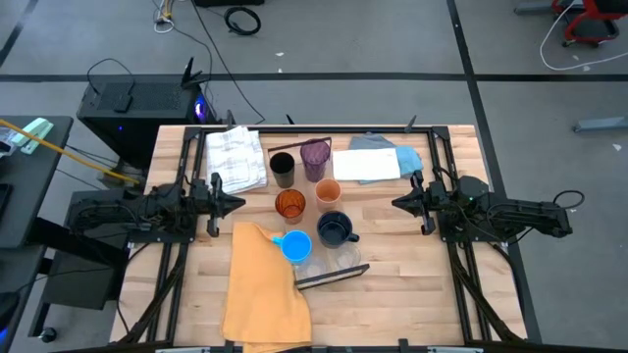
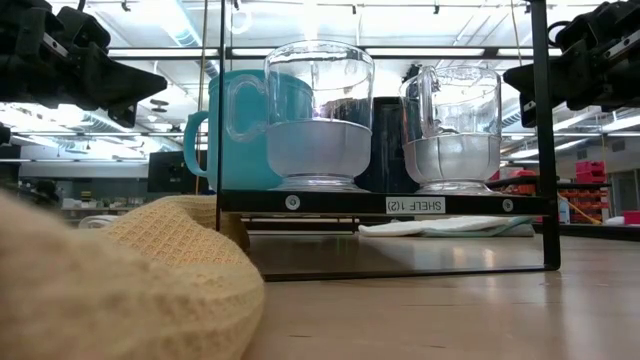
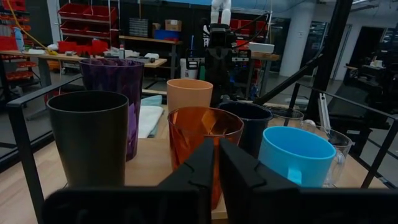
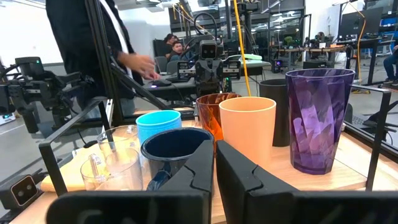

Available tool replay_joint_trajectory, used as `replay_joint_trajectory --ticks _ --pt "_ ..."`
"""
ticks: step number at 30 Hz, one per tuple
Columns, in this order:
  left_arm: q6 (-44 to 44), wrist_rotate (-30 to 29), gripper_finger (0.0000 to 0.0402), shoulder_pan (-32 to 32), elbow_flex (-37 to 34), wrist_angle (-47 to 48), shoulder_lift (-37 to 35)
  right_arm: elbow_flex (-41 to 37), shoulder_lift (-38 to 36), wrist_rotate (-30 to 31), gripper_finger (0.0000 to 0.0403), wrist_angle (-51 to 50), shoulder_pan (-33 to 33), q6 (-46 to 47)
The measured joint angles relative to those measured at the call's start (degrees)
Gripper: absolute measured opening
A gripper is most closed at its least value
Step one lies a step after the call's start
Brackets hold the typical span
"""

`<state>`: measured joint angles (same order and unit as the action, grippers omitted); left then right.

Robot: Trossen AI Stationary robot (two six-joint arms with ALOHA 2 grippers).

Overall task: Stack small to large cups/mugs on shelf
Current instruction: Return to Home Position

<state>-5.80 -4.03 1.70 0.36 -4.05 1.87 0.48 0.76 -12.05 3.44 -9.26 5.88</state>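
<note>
Arms: left gripper [image 1: 238, 203] sits left of centre in the high view, fingers pressed together with nothing between them (the left wrist view shows only a thin slit). The right gripper [image 1: 395, 203] sits right of centre at the same height in the frame, fingers likewise pressed together and empty. Both point inward at the cup cluster and are clear of it.

Cups, high view, top to bottom of centre frame:
- black cup [image 1: 283, 169] and purple tumbler [image 1: 315, 157], side by side
- orange tumbler [image 1: 289, 204] and peach cup [image 1: 328, 192]
- blue mug [image 1: 295, 246] and navy mug [image 1: 334, 229]
- two clear mugs [image 1: 342, 258], lowest, at the shelf [image 1: 332, 277]

In the low view both clear mugs stand upright on the shelf board. The blue mug stands behind the left one, its base hidden.

The mustard cloth [image 1: 260, 289] lies lower left of centre, just beside the blue mug.
</note>
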Motion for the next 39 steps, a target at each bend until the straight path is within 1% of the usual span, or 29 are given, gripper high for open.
replay_joint_trajectory --ticks 8,20,31,39 --pt "0.00 0.02 0.0039 0.00 0.00 0.00 0.00 0.01 0.01 0.00 0.0025 0.00 0.02 -0.01" --pt "0.00 0.02 0.0023 0.01 0.00 0.01 -0.01 -0.01 0.00 0.00 0.0025 0.00 0.01 0.00" --pt "0.00 0.02 0.0037 0.02 0.00 0.00 -0.02 0.01 0.01 0.00 0.0025 0.00 0.00 -0.01" --pt "0.00 0.02 0.0026 0.00 0.00 0.00 0.00 -0.01 0.01 0.00 0.0025 0.00 0.00 -0.01"
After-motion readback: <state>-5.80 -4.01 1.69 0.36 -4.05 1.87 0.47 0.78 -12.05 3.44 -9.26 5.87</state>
